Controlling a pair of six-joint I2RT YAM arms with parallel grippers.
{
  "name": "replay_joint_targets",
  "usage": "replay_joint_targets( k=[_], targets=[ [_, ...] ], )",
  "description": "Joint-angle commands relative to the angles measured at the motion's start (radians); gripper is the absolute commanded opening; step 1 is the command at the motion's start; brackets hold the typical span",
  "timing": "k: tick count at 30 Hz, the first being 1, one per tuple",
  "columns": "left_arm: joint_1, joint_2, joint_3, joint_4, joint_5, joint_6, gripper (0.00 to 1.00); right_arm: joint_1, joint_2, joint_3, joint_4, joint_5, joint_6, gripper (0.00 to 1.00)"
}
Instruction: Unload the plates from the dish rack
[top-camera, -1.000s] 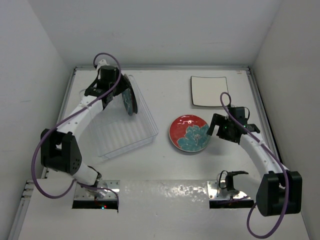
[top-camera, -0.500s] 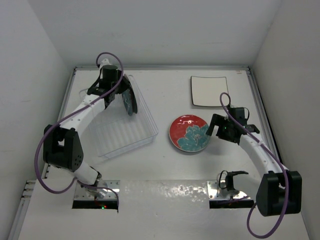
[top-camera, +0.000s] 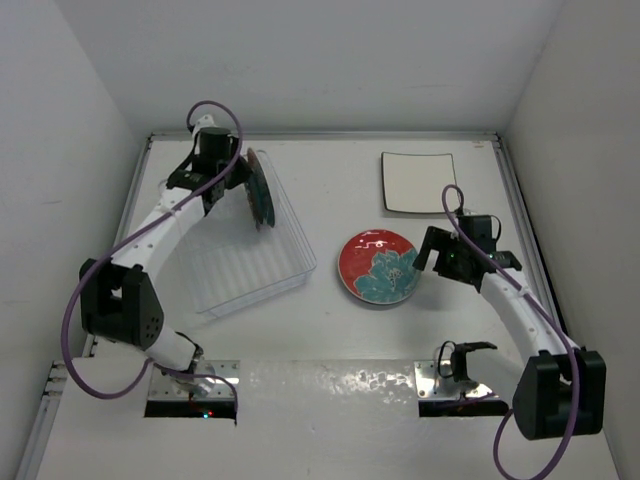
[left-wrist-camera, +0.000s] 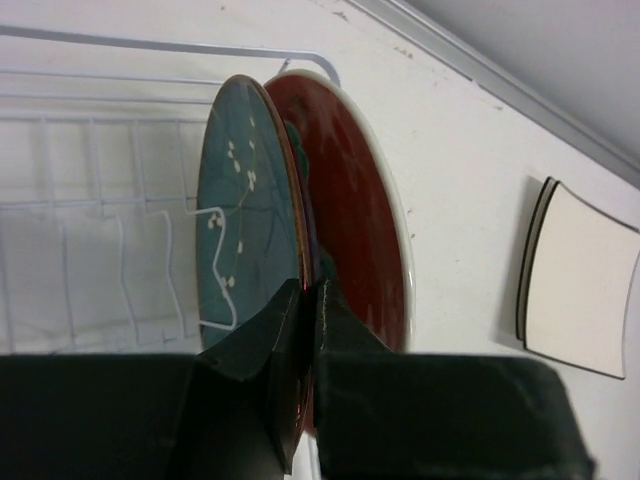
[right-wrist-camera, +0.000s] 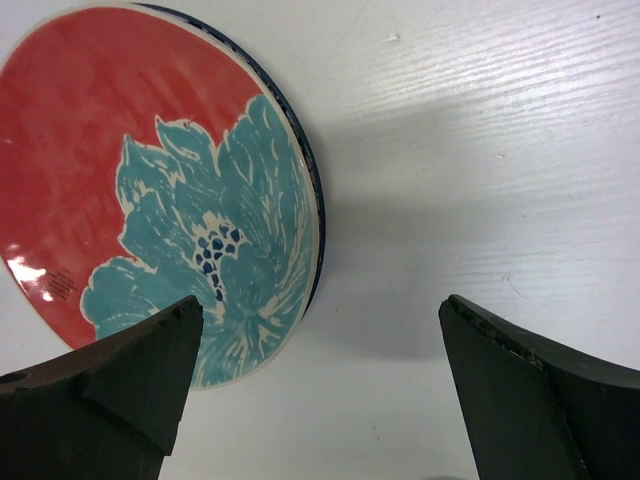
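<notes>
Left wrist view — left jaws clamped on teal plate (left-wrist-camera: 245, 200) rim, upright in dish rack (left-wrist-camera: 120, 45).
Best lifted straight up — red plate (left-wrist-camera: 355, 200) stands just behind; right jaws gape, empty, above flowered plate (right-wrist-camera: 150, 200) on surface (right-wrist-camera: 450, 150).

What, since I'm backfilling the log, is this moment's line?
left claw: shut on upright teal plate in dish rack | right claw: open by flat red plate
</notes>
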Motion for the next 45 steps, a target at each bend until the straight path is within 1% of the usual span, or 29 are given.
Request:
replay_joint_targets(
  k=[1,4,9,14,16,18,19,20,21,22,23,24,25,26,27,28,29,30,31,32,33,34,35,36,38,41,43,45],
  targets=[
    [0.011,-0.121,0.105,0.043,-0.057,0.097,0.00,0.004,-0.039,0.031,0.001,0.030,-0.006,0.99],
    [0.011,-0.136,0.165,0.033,-0.072,0.147,0.00,0.005,-0.046,0.045,-0.013,0.033,-0.009,0.99],
    [0.008,-0.139,0.288,-0.023,-0.040,0.223,0.00,0.004,-0.056,0.083,-0.043,0.035,-0.014,0.99],
    [0.008,-0.138,0.372,-0.075,-0.029,0.312,0.00,0.004,-0.062,0.131,-0.068,0.017,-0.009,0.99],
    [-0.023,-0.149,0.392,-0.077,-0.029,0.380,0.00,0.002,-0.059,0.169,-0.083,-0.010,-0.008,0.99],
    [-0.066,-0.158,0.414,-0.082,-0.084,0.439,0.00,0.002,-0.058,0.216,-0.086,-0.077,-0.003,0.99],
    [-0.139,-0.158,0.423,-0.082,-0.122,0.515,0.00,0.004,-0.059,0.232,-0.088,-0.101,0.003,0.99],
    [-0.187,-0.158,0.441,-0.083,-0.238,0.560,0.00,0.002,-0.058,0.264,-0.088,-0.155,0.009,0.99],
    [-0.239,-0.159,0.446,-0.079,-0.283,0.615,0.00,0.002,-0.056,0.284,-0.089,-0.186,0.021,0.99],
    [-0.347,-0.156,0.446,-0.070,-0.405,0.725,0.00,-0.002,-0.053,0.302,-0.089,-0.224,0.026,0.99],
    [-0.397,-0.150,0.446,-0.060,-0.464,0.772,0.00,-0.005,-0.049,0.340,-0.091,-0.312,0.032,0.99],
    [-0.487,-0.146,0.445,-0.059,-0.506,0.845,0.00,-0.010,-0.046,0.361,-0.091,-0.357,0.049,0.99],
    [-0.527,-0.141,0.445,-0.059,-0.573,0.876,0.00,-0.024,-0.046,0.378,-0.091,-0.400,0.061,0.99],
    [-0.606,-0.139,0.428,-0.051,-0.609,0.942,0.00,-0.031,-0.046,0.413,-0.097,-0.460,0.086,0.99],
    [-0.650,-0.147,0.400,-0.021,-0.647,0.983,0.00,-0.039,-0.050,0.430,-0.099,-0.486,0.101,0.99],
    [-0.696,-0.152,0.374,0.009,-0.732,1.029,0.00,-0.057,-0.058,0.442,-0.097,-0.510,0.115,0.99],
    [-0.742,-0.158,0.324,0.063,-0.776,1.074,0.00,-0.088,-0.065,0.466,-0.097,-0.531,0.130,0.99],
    [-0.833,-0.155,0.296,0.096,-0.854,1.173,0.00,-0.123,-0.085,0.477,-0.096,-0.565,0.165,0.99],
    [-0.881,-0.152,0.268,0.131,-0.894,1.229,0.00,-0.137,-0.093,0.485,-0.091,-0.580,0.181,0.99],
    [-0.920,-0.150,0.204,0.230,-0.929,1.284,0.00,-0.151,-0.107,0.497,-0.086,-0.594,0.212,0.99],
    [-0.989,-0.147,0.172,0.278,-0.949,1.382,0.00,-0.162,-0.108,0.503,-0.082,-0.606,0.225,0.99],
    [-1.017,-0.144,0.121,0.365,-0.972,1.417,0.00,-0.177,-0.107,0.508,-0.080,-0.632,0.236,0.99],
    [-1.043,-0.138,0.104,0.375,-0.970,1.436,0.00,-0.183,-0.105,0.513,-0.079,-0.646,0.247,0.99],
    [-1.096,-0.136,0.083,0.388,-0.960,1.464,0.00,-0.186,-0.102,0.510,-0.068,-0.657,0.273,0.99],
    [-1.161,-0.126,0.020,0.450,-0.957,1.514,0.00,-0.195,-0.107,0.490,-0.030,-0.680,0.310,0.99],
    [-1.230,-0.106,-0.057,0.530,-0.959,1.580,0.00,-0.196,-0.111,0.461,0.021,-0.734,0.356,0.99],
    [-1.273,-0.083,-0.110,0.614,-0.959,1.626,0.00,-0.196,-0.113,0.436,0.049,-0.776,0.379,0.99],
    [-1.296,-0.066,-0.135,0.660,-0.953,1.672,0.00,-0.196,-0.113,0.428,0.049,-0.786,0.378,0.99]
  ],
)
